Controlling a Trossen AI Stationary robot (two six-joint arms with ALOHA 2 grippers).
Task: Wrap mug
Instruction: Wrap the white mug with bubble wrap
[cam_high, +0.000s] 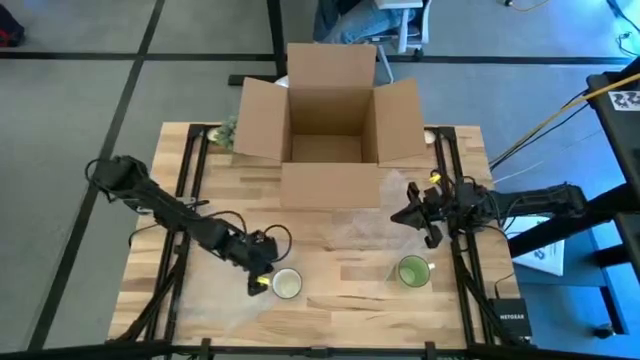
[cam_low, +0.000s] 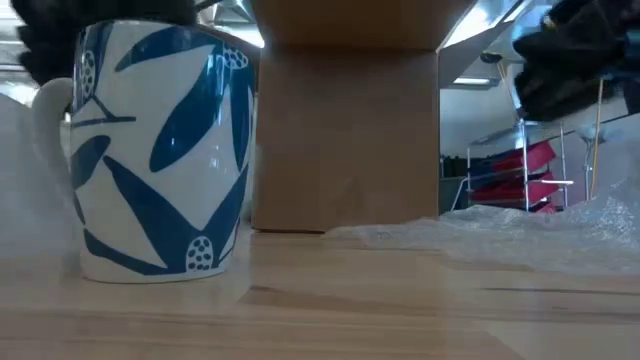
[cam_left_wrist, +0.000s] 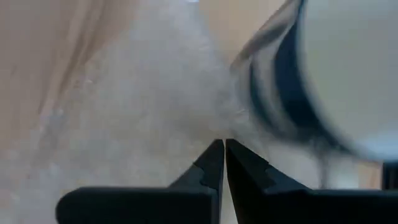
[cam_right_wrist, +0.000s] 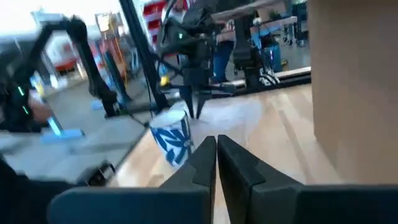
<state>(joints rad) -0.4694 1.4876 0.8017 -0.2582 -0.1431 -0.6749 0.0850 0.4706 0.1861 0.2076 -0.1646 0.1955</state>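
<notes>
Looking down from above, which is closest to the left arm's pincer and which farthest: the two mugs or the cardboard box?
From the left pincer, in the high view:
1. Mug beside it, right next to the pincer at the table's front, beside clear wrap.
2. Green-lined mug, across on the right side.
3. Cardboard box, open, at the table's back edge.

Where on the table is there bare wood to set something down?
Bare wood lies between the two mugs and along the near edge. Bubble wrap covers the stretch before the cardboard box; the left hand crowds the left mug, over more wrap.
</notes>
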